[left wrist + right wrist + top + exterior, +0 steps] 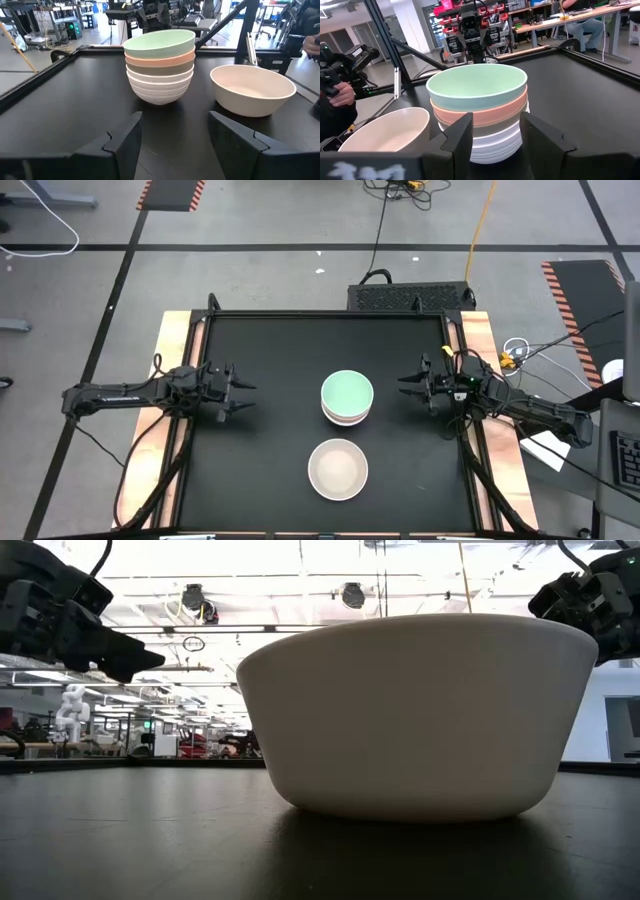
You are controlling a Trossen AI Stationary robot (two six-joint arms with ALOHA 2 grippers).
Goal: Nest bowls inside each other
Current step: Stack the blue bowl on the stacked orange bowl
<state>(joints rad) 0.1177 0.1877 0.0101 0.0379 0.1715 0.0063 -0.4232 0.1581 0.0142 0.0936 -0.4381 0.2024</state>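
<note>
1. Currently a stack of bowls (347, 397), mint green on top, sits at the centre of the high view.
2. Just below it, apart, stands a lone cream-beige bowl (337, 469).
3. Both the left gripper (240, 391) at mid-left and the right gripper (405, 385) at mid-right hang open, empty.
4. Likely next: lifting the lone bowl into the stack.

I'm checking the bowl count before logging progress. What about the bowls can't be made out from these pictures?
- Smooth round bowls under the mint green bowl: high view shows only rims; the green one covers them.
- Stack in the left wrist view: green, salmon, grey-brown and white bands show; whether one or two white bowls sit at the bottom is unclear.
- Low view: the cream-beige bowl blocks the whole stack.
- Stack's lower sides: right wrist view, partly hidden by that end effector's fingers.
</note>
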